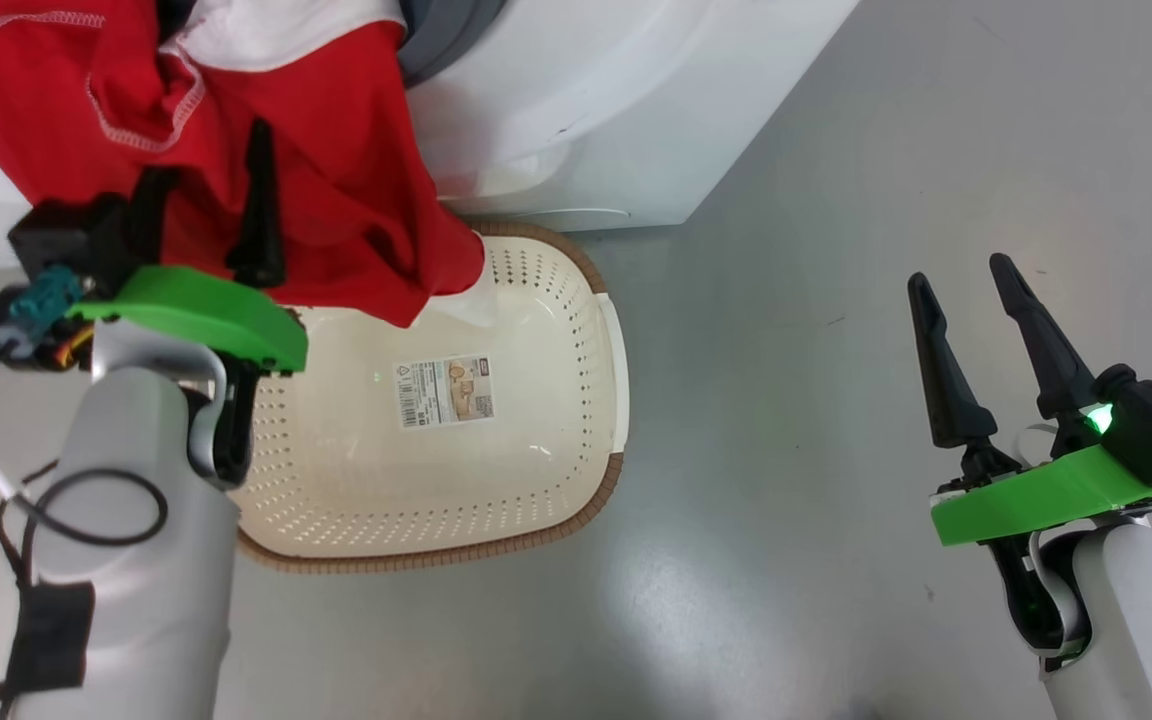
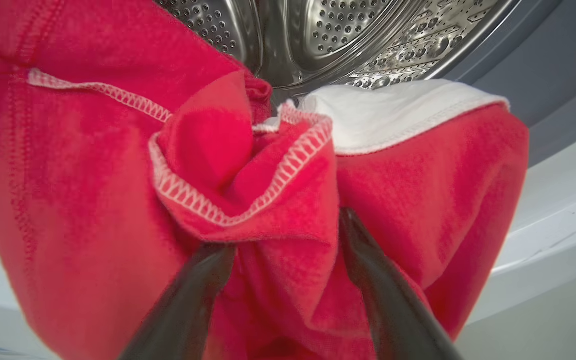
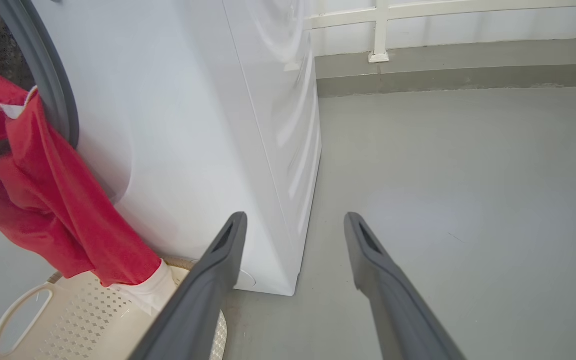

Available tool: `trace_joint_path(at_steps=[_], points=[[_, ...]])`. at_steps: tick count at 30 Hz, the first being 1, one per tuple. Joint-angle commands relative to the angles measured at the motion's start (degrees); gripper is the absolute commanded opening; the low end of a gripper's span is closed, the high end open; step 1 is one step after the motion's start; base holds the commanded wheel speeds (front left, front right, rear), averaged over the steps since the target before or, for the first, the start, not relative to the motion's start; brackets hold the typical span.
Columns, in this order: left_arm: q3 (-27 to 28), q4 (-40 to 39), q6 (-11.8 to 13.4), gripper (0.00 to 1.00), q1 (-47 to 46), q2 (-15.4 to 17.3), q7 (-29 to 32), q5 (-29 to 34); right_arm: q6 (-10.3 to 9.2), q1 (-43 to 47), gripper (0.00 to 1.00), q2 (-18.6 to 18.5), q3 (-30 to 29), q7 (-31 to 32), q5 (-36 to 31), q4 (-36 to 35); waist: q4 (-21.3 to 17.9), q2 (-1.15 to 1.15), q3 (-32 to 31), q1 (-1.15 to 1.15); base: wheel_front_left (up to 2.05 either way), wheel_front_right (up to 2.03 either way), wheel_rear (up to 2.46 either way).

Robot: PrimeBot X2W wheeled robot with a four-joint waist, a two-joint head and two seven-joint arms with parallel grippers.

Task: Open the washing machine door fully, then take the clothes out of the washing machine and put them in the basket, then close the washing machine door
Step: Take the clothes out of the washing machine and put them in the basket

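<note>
Left wrist view puts your left gripper [image 2: 283, 235] right at the clothes [image 2: 93, 175]. Its jaws stand spread wide, with a bunched fold of red cloth with white stitching between them, and both fingers touch the fabric. In the head view your right gripper [image 1: 961, 275] sits well apart on the right, jaws spread with nothing between them, above the grey floor [image 1: 786, 450]. Further out, the cream basket [image 1: 496, 545] rests on the floor just before the washing machine [image 1: 586, 100]. The red garment hangs out of the machine's mouth, its lower tip dipping into the basket. Behind the cloth you see the steel drum [image 2: 348, 30].
</note>
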Motion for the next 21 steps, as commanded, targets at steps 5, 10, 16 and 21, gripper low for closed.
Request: trace_joint_path(at_steps=[5, 10, 16, 21], points=[[0.00, 2.10, -0.31, 0.40, -2.71, 2.94, -0.28, -0.06, 0.35, 0.01, 1.00, 0.12, 1.55, -0.36, -0.19, -1.15, -0.39, 0.00, -0.03, 0.00, 0.00, 0.00, 0.00], [-0.55, 3.05, -0.31, 0.00, -3.04, 3.21, -0.28, -0.39, 0.35, 0.08, 1.00, 0.23, 1.53, -0.36, -0.16, -1.16, -0.54, 0.00, -0.09, 0.00, 0.00, 0.00, 0.00], [-1.27, 1.32, -0.31, 0.00, -0.65, 2.89, -0.28, -1.23, 0.35, 0.28, 1.00, 0.26, 1.12, -0.36, -0.12, -1.18, -0.23, 0.00, -0.14, 0.00, 0.00, 0.00, 0.00], [-2.00, -1.39, -0.31, 0.00, 3.18, 2.19, -0.28, -1.82, 0.35, 0.36, 1.00, 0.35, 1.09, -0.36, -0.21, -1.27, 0.19, 0.00, -0.27, 0.00, 0.00, 0.00, 0.00]])
